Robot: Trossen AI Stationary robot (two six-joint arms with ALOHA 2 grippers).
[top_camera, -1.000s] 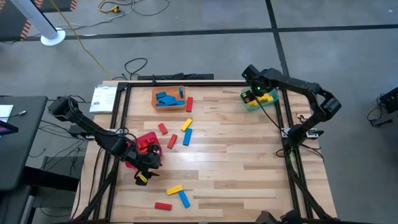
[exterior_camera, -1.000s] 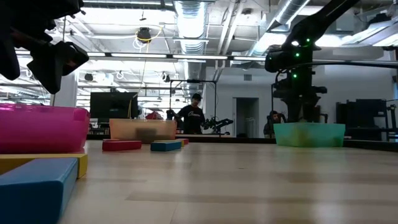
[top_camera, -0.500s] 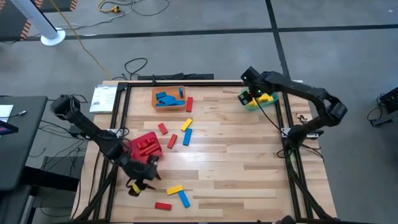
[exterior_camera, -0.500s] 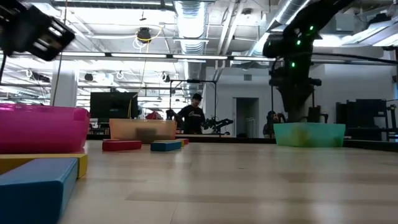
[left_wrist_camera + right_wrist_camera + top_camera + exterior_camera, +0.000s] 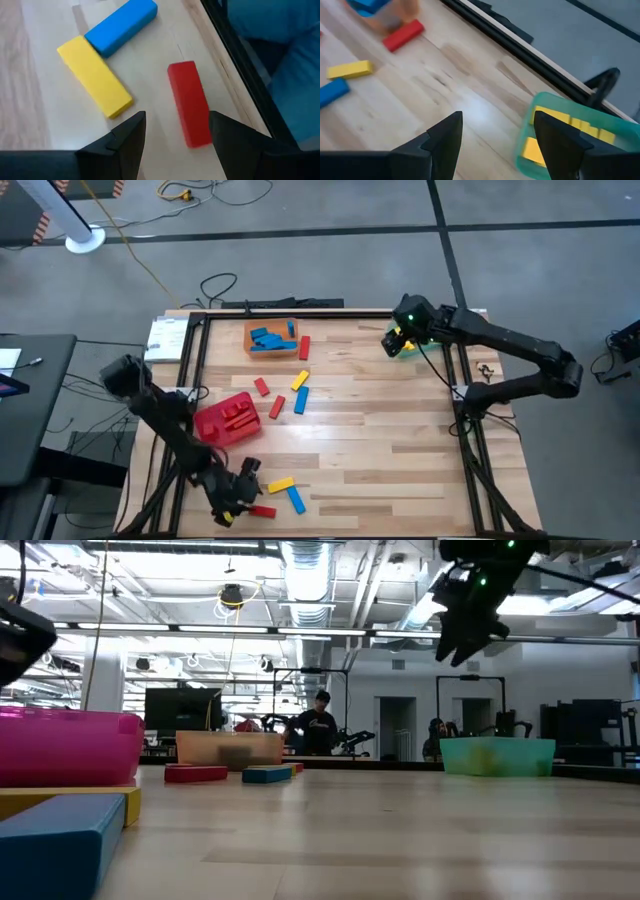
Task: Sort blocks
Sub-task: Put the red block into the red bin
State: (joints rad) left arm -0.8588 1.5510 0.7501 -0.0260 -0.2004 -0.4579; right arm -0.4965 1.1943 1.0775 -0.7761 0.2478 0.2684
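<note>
Near the front edge lie three blocks: a red one (image 5: 190, 102), a yellow one (image 5: 95, 75) and a blue one (image 5: 122, 25). My left gripper (image 5: 175, 135) hovers low over them, open and empty, its fingers standing just short of the red block's (image 5: 262, 511) near end. Several more red, yellow and blue blocks (image 5: 290, 392) lie loose mid-table. My right gripper (image 5: 396, 340) hangs high, open and empty, beside the green bin (image 5: 570, 132), which holds yellow blocks.
A red bin (image 5: 228, 420) with red blocks stands left of centre. An orange bin (image 5: 272, 338) with blue blocks stands at the far edge, a red block (image 5: 304, 347) beside it. A black frame rail (image 5: 235, 65) borders the table. People stand in the room behind.
My left gripper has swung from the red bin toward the table's near edge and gone down, ending over the three blocks there. My right gripper has risen from the green bin and tipped more toward level. No block has moved.
</note>
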